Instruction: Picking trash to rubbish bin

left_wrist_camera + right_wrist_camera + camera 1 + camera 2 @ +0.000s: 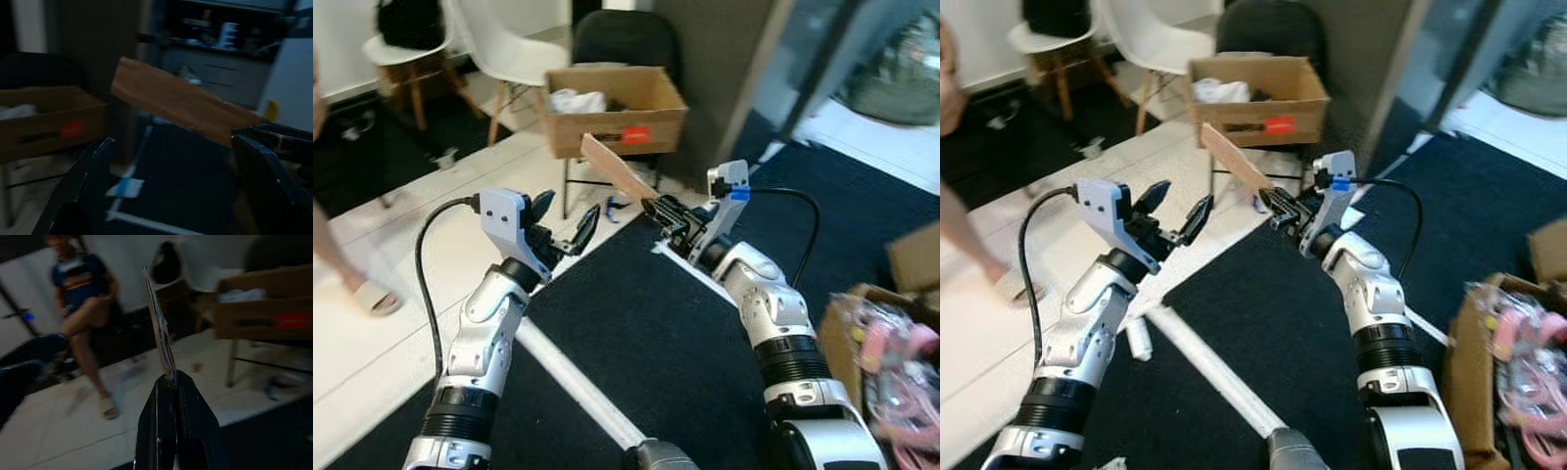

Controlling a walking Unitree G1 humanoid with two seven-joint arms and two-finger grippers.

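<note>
1. The right gripper (656,210) pinches one end of a flat brown cardboard strip (617,172), fingers pressed together on it.
2. The strip slants up from the gripper toward the open box (617,110), its far end in front of the box's front wall.
3. The box stands on a dark chair (625,39); white paper (576,100) lies inside and a red label (635,134) is on its front.
4. The left gripper (566,227) is raised in front of the box, level with the right gripper and apart from the strip, fingers spread and holding nothing.
5. White chairs (509,44) stand beside the box.
6. A person (85,298) sits beyond the strip in the right wrist view.
</note>
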